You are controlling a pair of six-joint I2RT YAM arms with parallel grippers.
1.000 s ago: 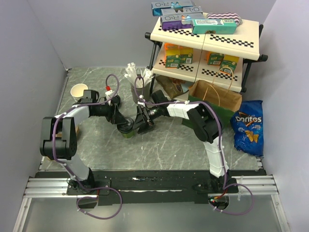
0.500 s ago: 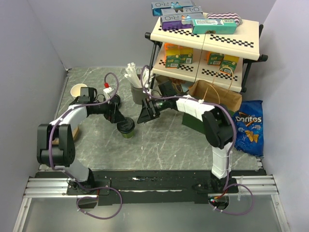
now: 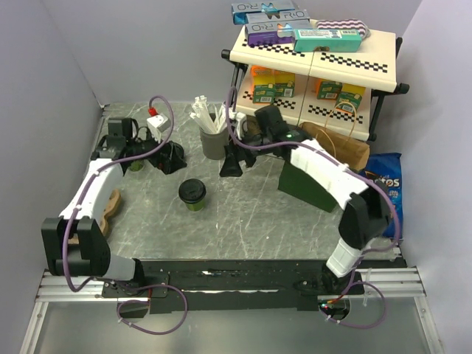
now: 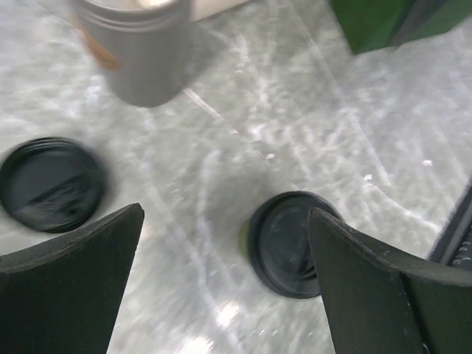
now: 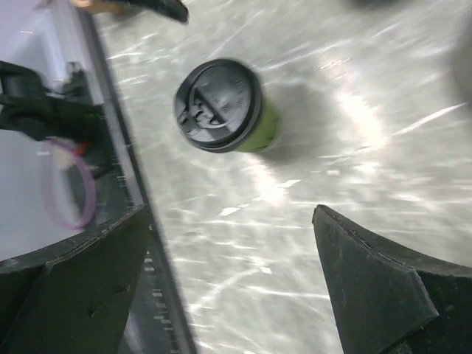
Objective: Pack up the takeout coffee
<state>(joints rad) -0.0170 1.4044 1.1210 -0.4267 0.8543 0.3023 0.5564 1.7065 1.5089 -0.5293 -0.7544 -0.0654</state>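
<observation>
Grey marbled tabletop (image 3: pixel 251 214), plain lilac walls, snack shelf (image 3: pixel 317 55) at back right. The takeout coffee (image 3: pixel 192 193) stood upright, black lid on, in the open middle of the tabletop, touching nothing. The right wrist view showed it from above, lid seated and green wall visible.

Left end effector (image 3: pixel 175 158) hung up-left of the cup with its jaws spread wide and nothing between them. Right end effector (image 3: pixel 230 164) hung up-right of the cup, just beside the grey cutlery holder (image 3: pixel 214 140), also spread wide and empty. Both were well apart from the cup.

Step, as I judge it: the cup looked lidded and ready, so this was the gap before the pick, and packing had not yet begun. A paper bag (image 3: pixel 346 151), dark green outside and brown inside, sat at right, partly under the right arm. Whether it receives the cup I cannot tell. The next move calls for one end effector to come down around the cup wall below the lid, close without crushing the paper, then lift level toward a bag.

Versus a second ago: both end effectors had been crowded right at the cup. Half a second ago the left was still beside it while the right had already pulled off. Now both were withdrawn and opened wider. The cup had not shifted.
</observation>
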